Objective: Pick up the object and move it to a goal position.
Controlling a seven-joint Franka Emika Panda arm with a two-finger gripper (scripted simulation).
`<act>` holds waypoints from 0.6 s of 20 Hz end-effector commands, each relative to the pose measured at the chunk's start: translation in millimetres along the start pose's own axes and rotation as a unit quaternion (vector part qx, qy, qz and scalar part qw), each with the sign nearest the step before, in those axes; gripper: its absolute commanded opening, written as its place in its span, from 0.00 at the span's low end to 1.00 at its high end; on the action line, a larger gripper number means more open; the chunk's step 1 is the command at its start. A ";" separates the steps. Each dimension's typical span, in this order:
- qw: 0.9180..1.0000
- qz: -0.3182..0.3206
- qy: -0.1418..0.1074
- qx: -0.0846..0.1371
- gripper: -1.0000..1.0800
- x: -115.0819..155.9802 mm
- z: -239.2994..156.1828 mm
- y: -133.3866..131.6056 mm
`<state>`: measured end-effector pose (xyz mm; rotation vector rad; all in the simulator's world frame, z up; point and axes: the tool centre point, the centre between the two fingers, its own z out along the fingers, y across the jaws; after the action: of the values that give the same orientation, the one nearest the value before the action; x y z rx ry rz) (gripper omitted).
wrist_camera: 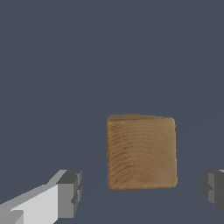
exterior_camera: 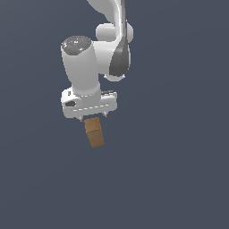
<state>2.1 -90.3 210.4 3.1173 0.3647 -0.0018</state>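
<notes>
Approach step. White two-finger gripper (exterior_camera: 92, 117) spread wide, holding nothing. Tan-brown wood-grained rectangular block (exterior_camera: 94, 132) sits centre frame just below it, between the grey fingertips (wrist_camera: 70, 193), apparently untouched. Next: descend, centre, close squarely on block.

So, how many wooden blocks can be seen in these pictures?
1. The block sits just below the open gripper; in the wrist view it lies between the fingers, touching neither. None seems hidden.
</notes>
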 end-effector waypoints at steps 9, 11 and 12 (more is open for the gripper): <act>1.000 -0.016 0.000 0.001 0.96 4.0 17.0 9.0; 1.000 -0.016 0.000 0.001 0.96 4.0 19.9 9.2; 1.000 -0.016 0.000 0.001 0.96 4.0 22.3 9.0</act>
<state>8.3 -98.3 191.0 3.1138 0.4149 -0.0005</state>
